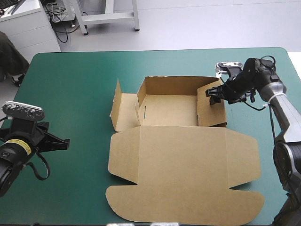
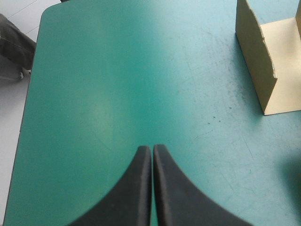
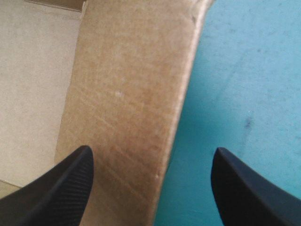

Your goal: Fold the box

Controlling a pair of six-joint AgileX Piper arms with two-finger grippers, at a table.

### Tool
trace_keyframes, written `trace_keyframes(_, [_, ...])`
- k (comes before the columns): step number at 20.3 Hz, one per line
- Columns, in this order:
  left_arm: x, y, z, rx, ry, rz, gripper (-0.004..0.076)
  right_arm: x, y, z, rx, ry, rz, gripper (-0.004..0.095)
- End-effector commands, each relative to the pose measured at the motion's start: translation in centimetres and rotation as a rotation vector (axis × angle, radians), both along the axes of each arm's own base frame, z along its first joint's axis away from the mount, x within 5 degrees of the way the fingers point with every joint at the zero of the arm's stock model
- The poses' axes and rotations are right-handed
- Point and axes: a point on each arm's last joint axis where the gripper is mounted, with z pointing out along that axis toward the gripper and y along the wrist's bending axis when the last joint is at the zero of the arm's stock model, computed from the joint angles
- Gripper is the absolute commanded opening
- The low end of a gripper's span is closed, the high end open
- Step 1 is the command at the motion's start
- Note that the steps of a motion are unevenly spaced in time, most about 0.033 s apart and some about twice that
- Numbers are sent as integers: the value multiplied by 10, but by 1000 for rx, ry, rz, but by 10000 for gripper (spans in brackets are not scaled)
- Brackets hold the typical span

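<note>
The box lies in the middle of the table. Its tray part sits in the upper middle of the high view, with some walls standing up. Its big lid lies flat, toward the bottom of that picture.

The box is thin brown board. It is likely light and stiff. It should bend well only along its pressed lines, and it may slide on the smooth green cover if pushed from one side. A hard squeeze could dent it. A good place to take hold is the top edge of a wall, or the edge of a flap.

The right gripper is in the upper right of the high view, at the tray's right wall. Its fingers are spread wide, with the wall standing between them. One finger is over the inside of the tray and one is over the cover.

The left gripper is in the lower left of the high view, well apart from the box. Its fingers are pressed together over bare cover and pinch nothing. The left flap stands ahead of it, off to one side.

I cannot tell if the right fingers touch the wall. In the high view the arm hides their tips.
</note>
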Motion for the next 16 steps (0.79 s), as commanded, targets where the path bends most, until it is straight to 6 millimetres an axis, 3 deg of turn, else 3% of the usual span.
trace_keyframes(1, [1,-1,12,-15,-83,-12,-6,0,1,21,20,-90,0,590])
trace_keyframes(8, [1,-1,12,-15,-82,-11,-6,8,2,2,17,-40,0,477])
trace_keyframes(10, [1,-1,12,-15,-82,-11,-6,9,2,2,18,-55,-4,362])
trace_keyframes(14, [1,-1,11,-18,-78,-11,-6,10,1,2,10,-67,-5,-6])
trace_keyframes(16, [1,-1,11,-20,-78,-12,-6,11,1,2,4,-69,-4,-22])
